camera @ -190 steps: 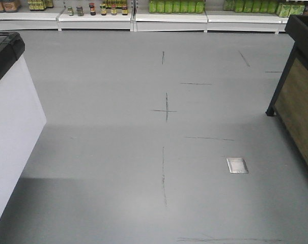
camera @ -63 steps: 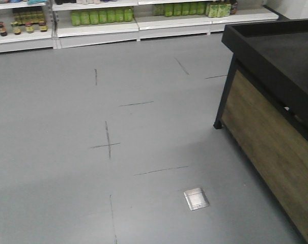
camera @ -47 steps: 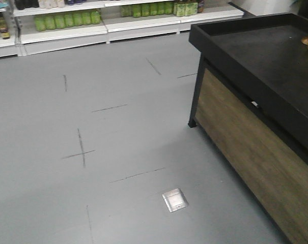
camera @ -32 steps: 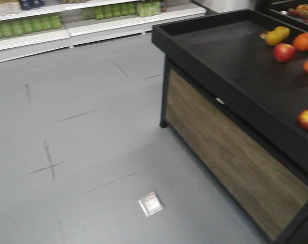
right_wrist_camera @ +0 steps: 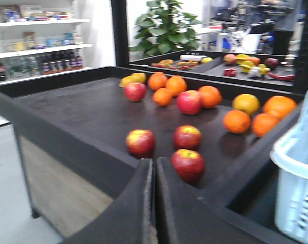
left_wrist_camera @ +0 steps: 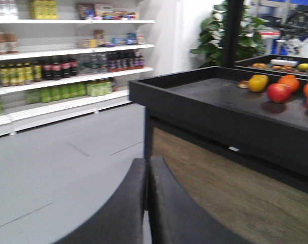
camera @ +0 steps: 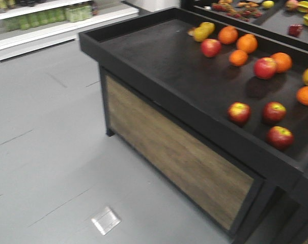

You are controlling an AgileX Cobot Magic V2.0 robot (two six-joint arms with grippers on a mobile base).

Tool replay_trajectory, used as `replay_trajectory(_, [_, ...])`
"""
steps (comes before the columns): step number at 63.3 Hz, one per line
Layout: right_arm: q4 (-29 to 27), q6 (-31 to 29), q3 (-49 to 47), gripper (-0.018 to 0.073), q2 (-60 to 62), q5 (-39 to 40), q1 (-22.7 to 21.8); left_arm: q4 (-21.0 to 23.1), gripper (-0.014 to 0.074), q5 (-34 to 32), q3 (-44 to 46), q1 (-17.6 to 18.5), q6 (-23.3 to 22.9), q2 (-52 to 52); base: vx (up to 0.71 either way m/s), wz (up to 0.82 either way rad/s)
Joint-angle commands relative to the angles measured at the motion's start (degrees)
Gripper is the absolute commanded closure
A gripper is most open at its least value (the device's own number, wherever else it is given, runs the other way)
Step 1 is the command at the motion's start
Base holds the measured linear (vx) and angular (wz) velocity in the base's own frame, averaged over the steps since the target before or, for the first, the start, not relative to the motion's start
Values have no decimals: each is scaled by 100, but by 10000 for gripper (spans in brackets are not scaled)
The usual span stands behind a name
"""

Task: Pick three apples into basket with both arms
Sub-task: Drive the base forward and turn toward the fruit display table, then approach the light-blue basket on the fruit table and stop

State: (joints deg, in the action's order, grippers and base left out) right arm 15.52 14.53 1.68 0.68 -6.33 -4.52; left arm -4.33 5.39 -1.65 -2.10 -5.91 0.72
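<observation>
Three dark red apples lie close together near the front edge of the black display tray: one (camera: 239, 113) (right_wrist_camera: 141, 143), one (camera: 274, 112) (right_wrist_camera: 188, 137) and one (camera: 280, 137) (right_wrist_camera: 188, 164). Two more red apples (camera: 211, 48) (camera: 265, 67) lie farther back among the oranges. The pale slotted basket (right_wrist_camera: 296, 193) shows only at the right edge of the right wrist view, beside the tray. My right gripper (right_wrist_camera: 154, 160) is shut and empty, short of the tray's front wall and the nearest apples. My left gripper (left_wrist_camera: 147, 160) is shut and empty, facing the tray's left corner.
The fruit lies in a black display tray (camera: 143, 66) on a wood-panelled stand (camera: 179, 157). Oranges (camera: 228, 34) and yellow apples (camera: 203, 31) sit at its back. A second tray (camera: 276, 20) lies behind. Grey floor with a metal plate (camera: 106, 220) is at left, with shelves (left_wrist_camera: 52, 96) beyond.
The front view has swung right over the last seconds: bare floor gave way to the display stand, and the apples now sit in plain view.
</observation>
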Motion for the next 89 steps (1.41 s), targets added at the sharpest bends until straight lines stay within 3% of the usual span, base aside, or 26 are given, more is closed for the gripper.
replay_trajectory(1, [68, -37, 70, 564, 70, 412, -34, 12, 603, -445, 149, -2, -62, 76, 14, -54])
replay_trajectory(89, [68, -37, 70, 564, 70, 412, -34, 12, 603, -445, 149, -2, -62, 76, 12, -45])
